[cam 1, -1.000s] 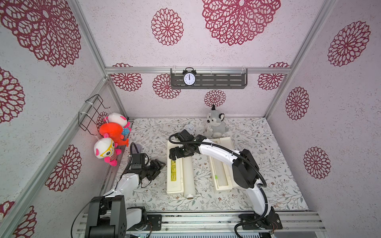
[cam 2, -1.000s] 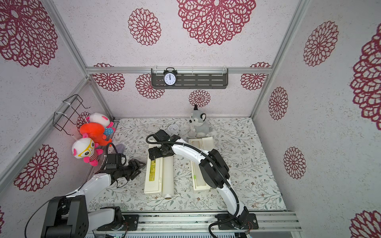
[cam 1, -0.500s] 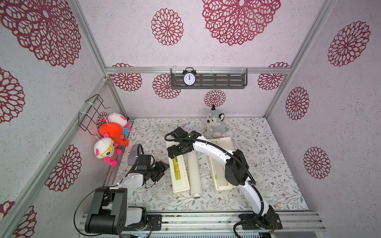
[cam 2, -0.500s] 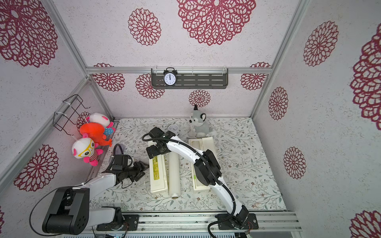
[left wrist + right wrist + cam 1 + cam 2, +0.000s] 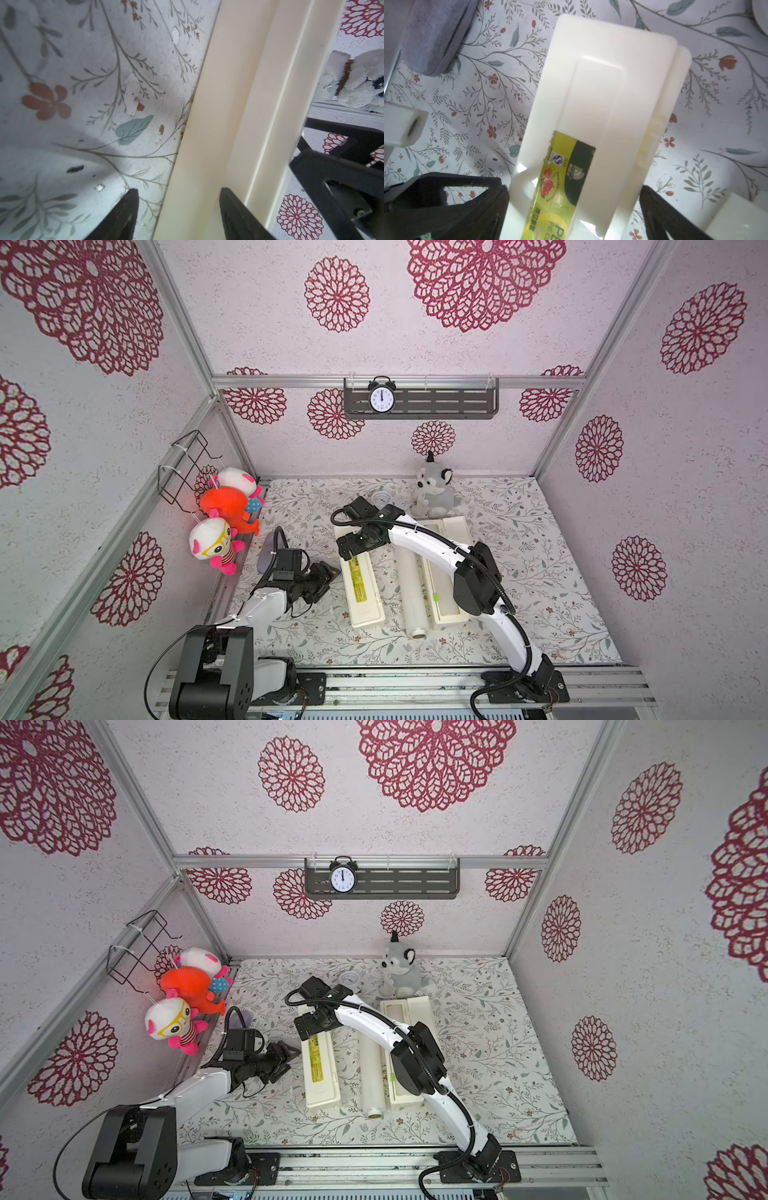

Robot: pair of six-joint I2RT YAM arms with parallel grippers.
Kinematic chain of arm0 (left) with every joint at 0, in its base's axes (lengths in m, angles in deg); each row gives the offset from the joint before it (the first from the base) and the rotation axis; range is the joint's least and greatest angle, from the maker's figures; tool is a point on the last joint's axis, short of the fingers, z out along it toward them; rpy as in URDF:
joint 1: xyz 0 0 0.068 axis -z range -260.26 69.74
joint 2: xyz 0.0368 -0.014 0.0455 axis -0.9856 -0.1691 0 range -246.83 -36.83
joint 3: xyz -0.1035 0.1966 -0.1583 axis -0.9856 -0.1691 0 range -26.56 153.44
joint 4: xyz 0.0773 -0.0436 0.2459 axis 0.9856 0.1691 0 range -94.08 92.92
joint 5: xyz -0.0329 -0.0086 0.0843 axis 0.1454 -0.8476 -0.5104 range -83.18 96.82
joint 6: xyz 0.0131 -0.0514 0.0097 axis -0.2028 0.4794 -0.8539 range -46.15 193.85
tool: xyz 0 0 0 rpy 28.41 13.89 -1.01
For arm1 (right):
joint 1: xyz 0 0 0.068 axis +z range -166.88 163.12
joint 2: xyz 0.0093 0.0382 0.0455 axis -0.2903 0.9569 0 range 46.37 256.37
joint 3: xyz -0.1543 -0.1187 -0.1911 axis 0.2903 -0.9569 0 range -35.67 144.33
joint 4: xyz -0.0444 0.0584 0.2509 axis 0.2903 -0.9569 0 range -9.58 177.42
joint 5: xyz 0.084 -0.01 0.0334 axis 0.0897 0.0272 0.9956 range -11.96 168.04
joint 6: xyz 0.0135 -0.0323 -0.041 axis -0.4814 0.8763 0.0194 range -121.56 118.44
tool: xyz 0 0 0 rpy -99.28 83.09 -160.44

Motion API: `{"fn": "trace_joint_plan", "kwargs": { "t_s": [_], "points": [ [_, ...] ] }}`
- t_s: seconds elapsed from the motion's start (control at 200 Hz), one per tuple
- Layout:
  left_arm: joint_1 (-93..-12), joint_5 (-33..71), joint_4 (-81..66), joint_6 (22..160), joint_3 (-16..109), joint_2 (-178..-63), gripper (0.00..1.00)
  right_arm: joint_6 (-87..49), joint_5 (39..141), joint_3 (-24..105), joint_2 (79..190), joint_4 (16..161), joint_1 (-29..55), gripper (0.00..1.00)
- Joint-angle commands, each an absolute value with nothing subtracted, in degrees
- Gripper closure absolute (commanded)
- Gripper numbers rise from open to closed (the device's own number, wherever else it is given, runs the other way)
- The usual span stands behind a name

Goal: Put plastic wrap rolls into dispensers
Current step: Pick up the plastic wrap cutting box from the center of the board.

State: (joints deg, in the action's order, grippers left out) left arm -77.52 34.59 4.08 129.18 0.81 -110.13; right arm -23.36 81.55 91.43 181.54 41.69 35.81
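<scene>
In both top views a closed dispenser point(image 5: 365, 597) point(image 5: 322, 1073) with a yellow-green label lies left of centre. A second dispenser point(image 5: 448, 612) lies to its right with its lid open, partly under my right arm. One plastic wrap roll point(image 5: 409, 593) point(image 5: 371, 1073) lies on the mat between them. My right gripper point(image 5: 353, 549) point(image 5: 574, 199) is open and straddles the far end of the closed dispenser point(image 5: 602, 93). My left gripper point(image 5: 330, 572) point(image 5: 178, 196) is open at that dispenser's point(image 5: 218, 104) left long side: one fingertip is over the mat, the other against the box.
A grey plush animal point(image 5: 436, 493) and a small round dial point(image 5: 380, 499) stand at the back of the mat. A grey-purple pad point(image 5: 266, 556) lies by the left wall, where plush toys point(image 5: 224, 522) hang under a wire basket point(image 5: 187, 464).
The roll has rolled right, away from the closed dispenser toward the open one. My left gripper is still at the closed dispenser's side. My right gripper has shifted slightly left over its far end.
</scene>
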Motion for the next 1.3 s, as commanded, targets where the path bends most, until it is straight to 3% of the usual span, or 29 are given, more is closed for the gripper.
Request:
{"fn": "trace_joint_plan", "kwargs": {
  "t_s": [0.0, 0.46, 0.741, 0.961, 1.121, 1.246, 1.296],
  "points": [
    [-77.4, 35.6, 2.0, 129.5, 1.2, -110.1, 0.34, -26.6, 75.6, 89.2, 181.9, 38.4, 36.9, 0.01],
    [-74.1, 36.8, -3.6, 132.0, 1.8, -114.5, 0.33, -27.7, 68.3, 90.7, 185.7, 34.7, 38.4, 0.01],
    [-78.7, 35.1, 2.4, 130.0, 1.6, -109.3, 0.33, -25.2, 64.6, 88.8, 185.9, 35.0, 38.2, 0.01],
    [-81.6, 35.6, 2.9, 129.1, 2.6, -108.4, 0.27, -25.5, 77.2, 78.3, 176.8, 47.2, 34.8, 0.16],
    [-82.9, 38.4, -0.3, 128.9, 4.7, -109.6, 0.16, -26.7, 88.5, 69.9, 169.7, 56.2, 31.3, 0.17],
    [-82.8, 43.3, -6.4, 127.6, 6.8, -111.2, 0.00, -28.1, 99.0, 63.6, 164.3, 64.3, 28.0, 0.17],
    [-82.8, 46.2, -10.3, 127.8, 7.4, -112.1, 0.02, -28.2, 102.2, 62.2, 162.8, 66.1, 26.8, 0.17]
  ]
}}
